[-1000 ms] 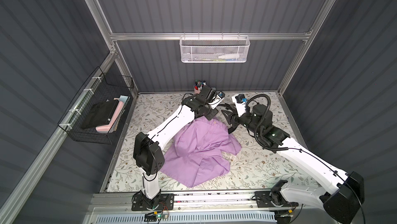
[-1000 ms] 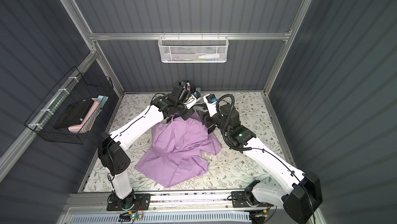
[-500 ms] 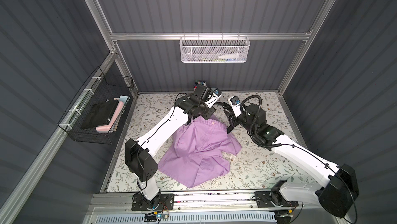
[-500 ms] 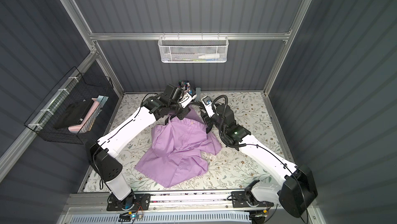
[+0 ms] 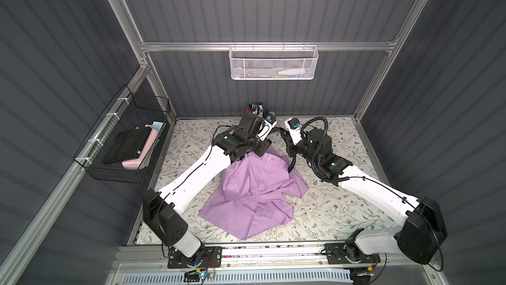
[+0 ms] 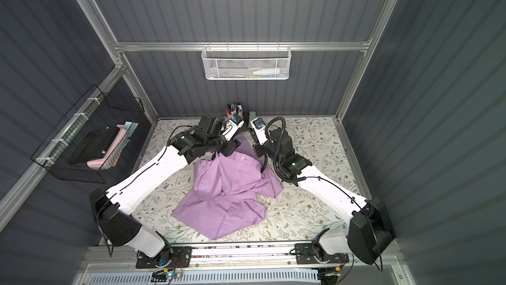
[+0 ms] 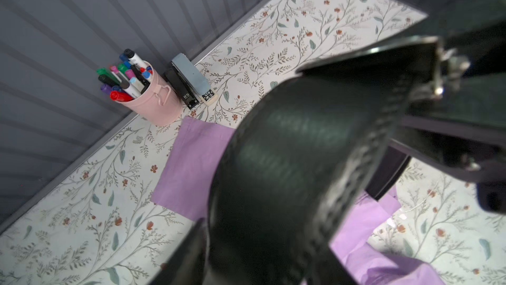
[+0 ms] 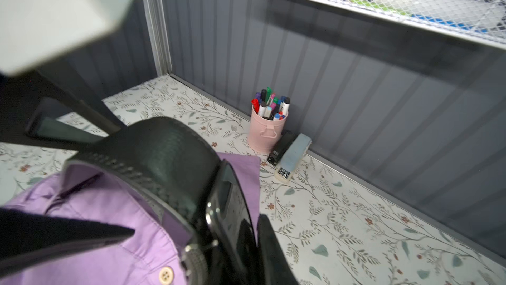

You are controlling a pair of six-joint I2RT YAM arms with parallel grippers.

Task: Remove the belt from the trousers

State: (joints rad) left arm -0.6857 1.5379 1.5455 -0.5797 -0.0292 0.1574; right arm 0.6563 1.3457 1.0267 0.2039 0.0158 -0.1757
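Right gripper (image 8: 246, 245) closed, seemingly on belt (image 8: 158, 155).

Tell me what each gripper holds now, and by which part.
The long black belt arches between both. Its buckle end sits in the right gripper, its strap in the left gripper; the right one seems clamped; whether the left one is clamped cannot be told.

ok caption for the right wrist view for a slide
Black belt arching over lilac trousers, marker cup and stapler by the back wall
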